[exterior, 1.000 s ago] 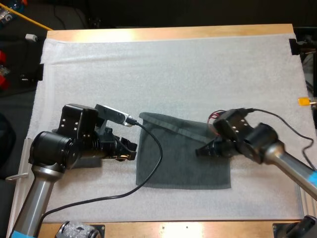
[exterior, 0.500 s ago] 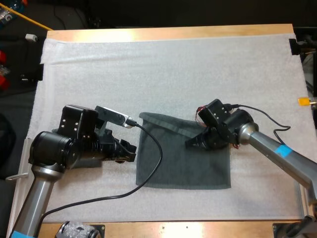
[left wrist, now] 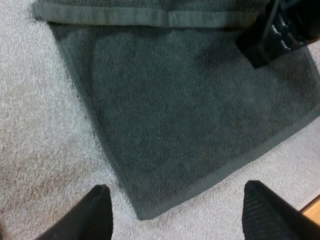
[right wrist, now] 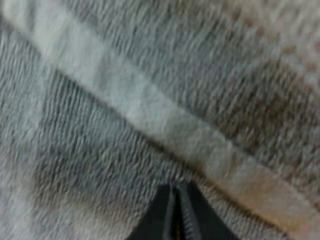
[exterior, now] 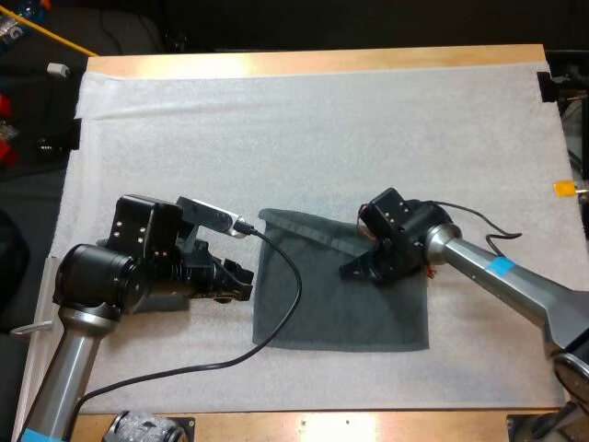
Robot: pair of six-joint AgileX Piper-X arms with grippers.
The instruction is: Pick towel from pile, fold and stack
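From the high view you have the wooden surface (exterior: pixel 322 59) with the white mat (exterior: pixel 322 129) covering nearly all of it. Your left arm (exterior: pixel 92 276) comes in from 7 o'clock and your right arm (exterior: pixel 515 290) from 4 o'clock.

The towel (exterior: pixel 322 313), dark grey-green, lies spread flat on the mat. It reaches from the mat's middle toward 5 o'clock. A hem band (left wrist: pixel 125 16) runs along its edge on the 12 o'clock side, and the towel's near corner lies flat.

Your left pincer (exterior: pixel 241 281) sits just beside the towel at its 9 o'clock edge, high over the mat. In the left wrist view its two black fingers (left wrist: pixel 97 212) stand wide apart and released. They are clear of the cloth, with a corner of the towel lying between them on the mat. That same view shows your other pincer over the towel close to the hem band.

Your right pincer (exterior: pixel 354 270) is over the towel, near its middle and a little toward 1 o'clock, pointing toward 8 o'clock. In the right wrist view its fingertips (right wrist: pixel 192 222) are clenched together, touching with no cloth visible between them. They are right over the towel's weave, just short of the pale hem stripe.
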